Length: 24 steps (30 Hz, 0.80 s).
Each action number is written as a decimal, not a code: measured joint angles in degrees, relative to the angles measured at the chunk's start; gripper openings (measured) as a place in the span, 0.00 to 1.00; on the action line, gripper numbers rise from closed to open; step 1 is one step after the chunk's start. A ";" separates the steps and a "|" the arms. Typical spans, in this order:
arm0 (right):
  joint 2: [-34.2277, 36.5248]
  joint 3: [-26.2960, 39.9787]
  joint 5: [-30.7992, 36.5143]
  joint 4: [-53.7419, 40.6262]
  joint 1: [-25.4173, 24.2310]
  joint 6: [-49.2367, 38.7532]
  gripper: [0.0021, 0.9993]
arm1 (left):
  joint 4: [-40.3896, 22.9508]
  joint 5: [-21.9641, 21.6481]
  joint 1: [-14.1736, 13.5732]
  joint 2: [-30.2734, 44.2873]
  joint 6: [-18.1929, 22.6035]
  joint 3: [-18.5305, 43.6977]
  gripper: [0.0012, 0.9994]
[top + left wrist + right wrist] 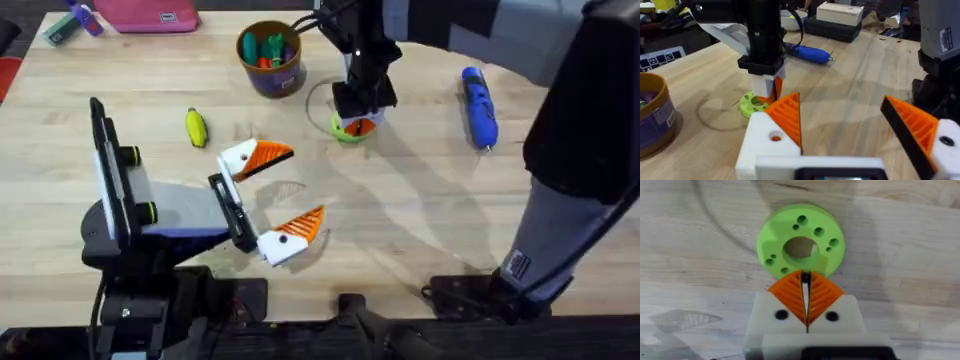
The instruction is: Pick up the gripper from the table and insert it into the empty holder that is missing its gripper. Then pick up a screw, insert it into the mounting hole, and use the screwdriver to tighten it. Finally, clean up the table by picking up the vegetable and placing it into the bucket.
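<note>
The vegetable [196, 128], yellow with a green end, is seen lying on the counter [420, 210] in the overhead view, to the left of the middle and well apart from both grippers. The bucket [270, 58] stands behind it and to its right, near the far edge, with green and orange items inside; its gold wall and purple band are also seen at the edge of the left wrist view [652, 117]. The screwdriver [478, 106] lies on the right part of the counter, apart from the right gripper; in the left wrist view it [809, 53] is seen lying beyond that gripper.

The right gripper [356, 124] is pointed down at a flat lime-green disc [349, 130] with a central hole and small holes around it. In the right wrist view its orange ribbed tips [805, 296] are pressed together, a small dark screw being held between them, just at the rim of the disc [800, 247]. Contact with the disc cannot be determined.

The left gripper [279, 193] is held low over the counter in front of the vegetable, its two orange-tipped fingers [268, 157] spread wide apart and empty, as also seen in its own view [850, 125].
</note>
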 joint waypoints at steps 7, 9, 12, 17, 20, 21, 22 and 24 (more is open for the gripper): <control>-0.05 0.01 0.15 -0.14 0.00 -0.04 0.00 | 0.00 0.00 0.00 0.02 0.00 0.00 0.99; -0.10 0.25 0.15 -0.74 0.00 -0.29 0.00 | 0.00 0.00 0.00 0.00 0.00 0.00 0.99; -0.08 2.16 0.11 -3.87 0.00 -1.15 0.00 | 0.00 0.00 0.00 0.02 0.00 0.00 0.99; -0.63 12.07 0.13 -13.04 0.00 -3.10 0.00 | 0.00 0.00 0.00 0.01 0.00 0.00 0.99; -1.47 21.54 0.17 -18.95 0.19 -4.85 0.00 | 0.00 0.00 0.00 0.00 0.00 0.00 0.99; -1.90 24.28 0.17 -20.27 0.30 -5.50 0.00 | 0.00 0.00 0.00 0.02 0.00 0.00 0.99; -2.39 27.41 0.18 -21.71 0.54 -6.27 0.00 | 0.00 0.00 0.00 0.00 0.00 0.00 0.99; -3.40 33.19 0.21 -24.16 1.45 -7.88 0.00 | 0.00 0.00 0.00 0.02 0.00 0.00 0.99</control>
